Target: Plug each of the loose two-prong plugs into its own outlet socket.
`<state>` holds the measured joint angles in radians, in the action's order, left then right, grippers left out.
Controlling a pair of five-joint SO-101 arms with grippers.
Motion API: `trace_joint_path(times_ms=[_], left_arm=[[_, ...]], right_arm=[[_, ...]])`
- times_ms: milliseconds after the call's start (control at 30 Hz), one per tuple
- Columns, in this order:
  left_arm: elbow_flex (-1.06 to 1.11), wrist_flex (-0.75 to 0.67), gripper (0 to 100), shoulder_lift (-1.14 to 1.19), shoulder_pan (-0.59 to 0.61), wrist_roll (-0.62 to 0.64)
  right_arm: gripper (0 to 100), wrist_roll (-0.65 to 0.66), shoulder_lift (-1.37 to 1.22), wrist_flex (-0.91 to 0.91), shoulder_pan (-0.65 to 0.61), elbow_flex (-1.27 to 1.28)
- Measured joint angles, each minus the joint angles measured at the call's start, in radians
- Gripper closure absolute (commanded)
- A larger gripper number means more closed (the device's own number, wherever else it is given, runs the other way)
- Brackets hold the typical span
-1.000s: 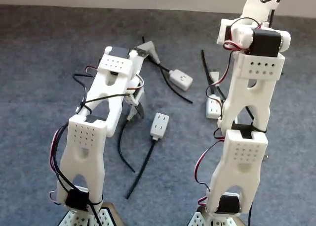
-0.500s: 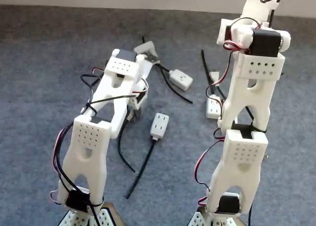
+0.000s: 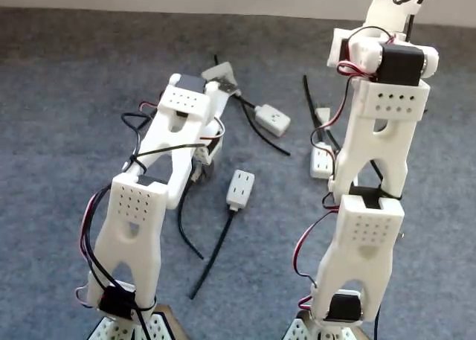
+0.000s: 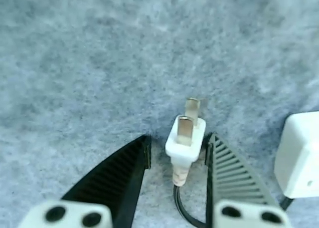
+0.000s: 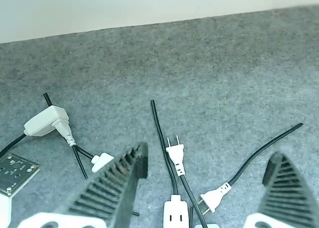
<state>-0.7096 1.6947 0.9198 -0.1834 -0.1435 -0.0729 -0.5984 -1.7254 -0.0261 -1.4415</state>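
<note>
Your left gripper (image 4: 177, 138) has swung slightly to the right and come to rest, jaws parted to either side of a two-prong plug (image 4: 185, 143) and not yet clamped, so the pick is set up. The plug lies just beside the outlet socket (image 4: 300, 158), its long axis along the jaw gap and its prongs pointing away from the gripper.

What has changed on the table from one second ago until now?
The left arm swung a little towards the right arm, then stopped. Its gripper has open fingers either side of a white plug. The right arm, the outlet sockets and the cables stayed in place.
</note>
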Motion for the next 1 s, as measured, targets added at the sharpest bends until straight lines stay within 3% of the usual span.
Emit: trace_joint_path(times_ms=[400,633,1000], left_arm=[[0.000,-0.008,84,0.000,-0.023,-0.002],[0.002,-0.020,100,0.014,-0.052,0.000],[0.002,-0.035,99,0.028,-0.078,0.000]], right_arm=[[64.2,0.000,0.000,0.000,0.000,0.000],[64.2,0.000,0.000,0.000,0.026,0.000],[64.2,0.000,0.000,0.000,0.041,0.000]])
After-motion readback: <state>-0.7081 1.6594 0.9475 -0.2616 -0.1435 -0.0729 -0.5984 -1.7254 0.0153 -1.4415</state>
